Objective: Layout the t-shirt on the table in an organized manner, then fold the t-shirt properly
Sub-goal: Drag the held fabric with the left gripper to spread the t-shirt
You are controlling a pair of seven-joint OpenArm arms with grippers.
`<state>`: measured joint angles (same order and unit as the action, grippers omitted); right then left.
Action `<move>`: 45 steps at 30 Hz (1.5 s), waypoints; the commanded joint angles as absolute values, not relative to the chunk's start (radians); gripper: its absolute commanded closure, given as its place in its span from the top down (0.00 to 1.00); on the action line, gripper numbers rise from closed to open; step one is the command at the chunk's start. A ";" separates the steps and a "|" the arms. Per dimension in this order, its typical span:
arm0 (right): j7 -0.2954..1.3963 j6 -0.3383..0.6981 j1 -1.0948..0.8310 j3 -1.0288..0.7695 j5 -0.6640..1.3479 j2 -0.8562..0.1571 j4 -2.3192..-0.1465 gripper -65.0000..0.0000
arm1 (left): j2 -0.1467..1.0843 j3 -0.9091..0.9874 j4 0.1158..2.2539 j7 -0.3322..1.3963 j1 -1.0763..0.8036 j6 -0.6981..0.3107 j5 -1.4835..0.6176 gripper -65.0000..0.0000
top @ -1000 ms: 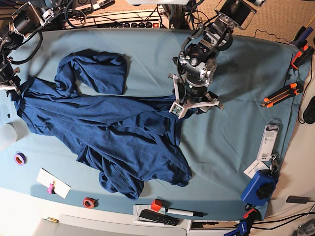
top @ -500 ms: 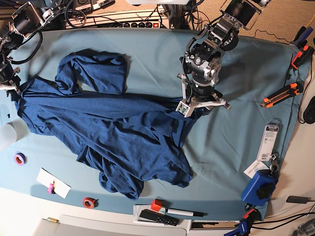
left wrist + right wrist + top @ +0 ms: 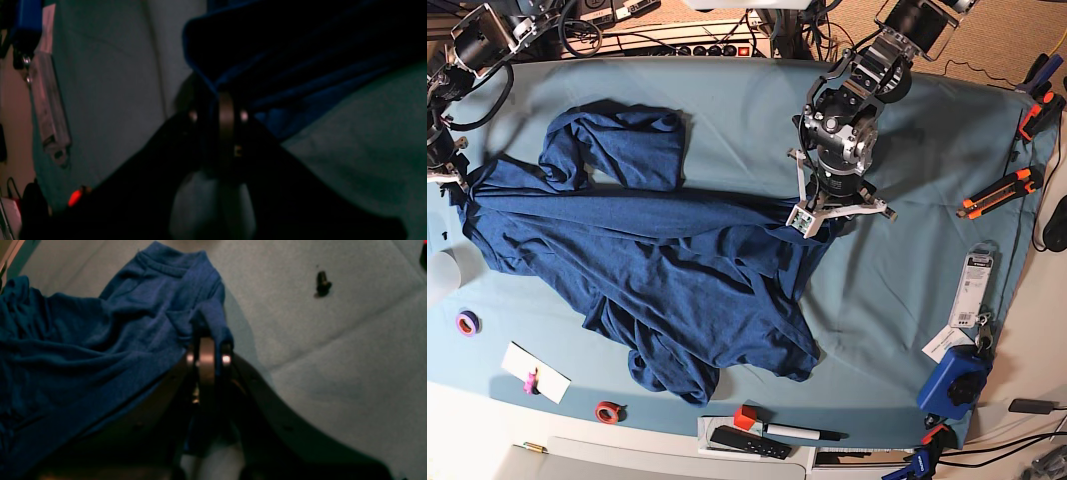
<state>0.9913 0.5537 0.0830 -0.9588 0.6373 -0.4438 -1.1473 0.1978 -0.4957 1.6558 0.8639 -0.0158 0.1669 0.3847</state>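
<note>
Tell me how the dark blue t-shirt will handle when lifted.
The t-shirt will probably hang floppy, since it already lies in soft folds and wrinkles. It is likely light for its size, as the fabric looks thin along its edges. Its loose lower folds may drag or shift on the table as it rises.

The t-shirt [image 3: 657,285] is plain heathered navy blue; the desk [image 3: 897,290] is teal-blue. Toward four o'clock, the pouch [image 3: 952,382] is bright blue; toward seven, the tape roll [image 3: 611,413] is red.
</note>
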 commanded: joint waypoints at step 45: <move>0.968 0.564 0.094 -0.962 0.658 -0.474 -1.165 0.00 | 0.202 -0.438 1.705 0.844 0.116 0.049 0.170 0.35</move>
<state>0.9909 0.5541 0.0830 -0.9592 0.6373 -0.4438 -1.1473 0.2050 -0.4416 1.6848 0.8658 0.0978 0.0444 0.1623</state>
